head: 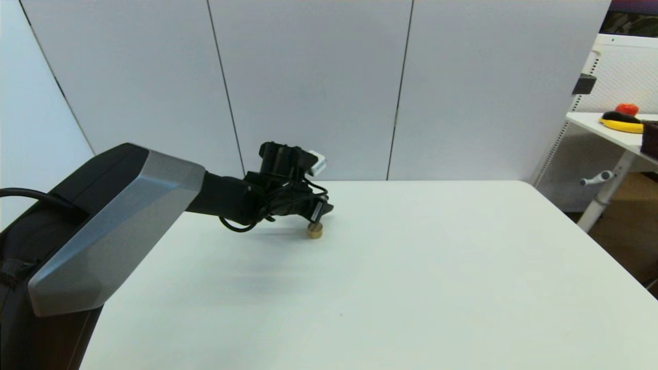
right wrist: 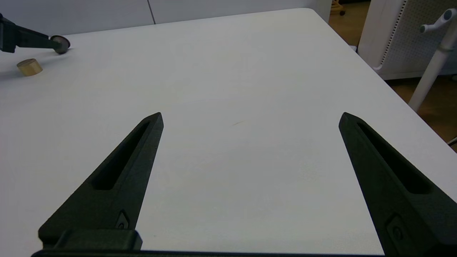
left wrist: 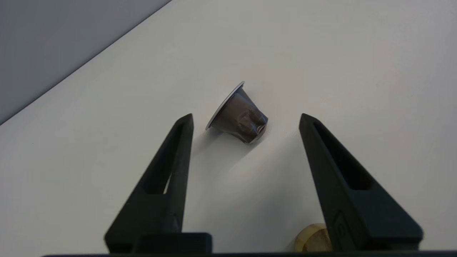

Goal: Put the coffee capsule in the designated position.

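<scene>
Left gripper (left wrist: 246, 119) open around tipped coffee capsule (left wrist: 238, 115).

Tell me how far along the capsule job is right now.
Late stage. Done: the left hand has reached the coffee capsule, open, fingers on either side of it. In hand: the release, fingers opening; the capsule lies tipped on its side on the white table. Left: drawing the hand back from it. The wooden cylinder sits close by. The right hand hangs open, idle.

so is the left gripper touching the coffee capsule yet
Apart. The left wrist view shows the coffee capsule lying on its side between the open left gripper, bare table on both sides.
</scene>
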Controlling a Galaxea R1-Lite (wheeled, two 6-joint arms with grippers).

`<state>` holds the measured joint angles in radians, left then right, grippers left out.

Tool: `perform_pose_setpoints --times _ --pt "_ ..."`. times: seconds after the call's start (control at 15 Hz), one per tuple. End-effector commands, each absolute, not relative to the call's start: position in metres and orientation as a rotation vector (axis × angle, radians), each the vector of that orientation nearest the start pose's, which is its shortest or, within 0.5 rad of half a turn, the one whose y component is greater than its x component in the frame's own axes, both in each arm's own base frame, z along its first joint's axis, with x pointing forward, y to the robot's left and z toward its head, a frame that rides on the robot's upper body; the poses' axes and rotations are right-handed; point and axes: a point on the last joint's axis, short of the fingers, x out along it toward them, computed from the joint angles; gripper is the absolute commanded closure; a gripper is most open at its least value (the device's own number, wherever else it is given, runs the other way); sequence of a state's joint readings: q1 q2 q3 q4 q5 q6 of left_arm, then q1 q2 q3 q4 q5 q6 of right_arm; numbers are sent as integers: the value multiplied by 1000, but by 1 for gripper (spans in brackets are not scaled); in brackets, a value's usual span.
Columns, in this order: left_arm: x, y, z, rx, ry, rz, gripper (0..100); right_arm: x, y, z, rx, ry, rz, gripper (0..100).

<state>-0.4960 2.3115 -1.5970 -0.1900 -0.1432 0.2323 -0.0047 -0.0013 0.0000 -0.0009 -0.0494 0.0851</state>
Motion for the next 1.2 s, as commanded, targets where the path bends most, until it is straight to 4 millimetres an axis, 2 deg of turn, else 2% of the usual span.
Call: perform_pose_setpoints --times 0.07,0.2,0.33,0.47,0.6,0.67,0.8,0.93,1.0,1.2 --pt "405 -223 145 313 389 -681 0 -23 -1 75 86 -2 -54 0" --pt "387 -213 178 304 363 -678 0 -23 -1 75 86 -2 -55 0" --pt "352 -194 219 309 402 -679 0 -23 -1 75 86 -2 -55 0" --pt "306 -168 243 307 407 -674 0 -23 -1 75 86 -2 -54 0" --pt "250 -137 257 298 396 -625 0 -23 -1 75 86 -2 -54 0" --pt "212 -116 258 274 391 -578 0 -23 -1 75 86 -2 -55 0" --pt "153 -81 254 243 352 -547 0 -23 -1 75 86 -2 -54 0" --pt "101 -47 240 216 287 -490 0 -23 -1 75 86 -2 -54 0" --pt "76 -32 226 205 257 -447 0 -23 -1 75 86 -2 -55 0" --pt "32 -9 197 177 172 -316 0 -23 -1 75 86 -2 -54 0"
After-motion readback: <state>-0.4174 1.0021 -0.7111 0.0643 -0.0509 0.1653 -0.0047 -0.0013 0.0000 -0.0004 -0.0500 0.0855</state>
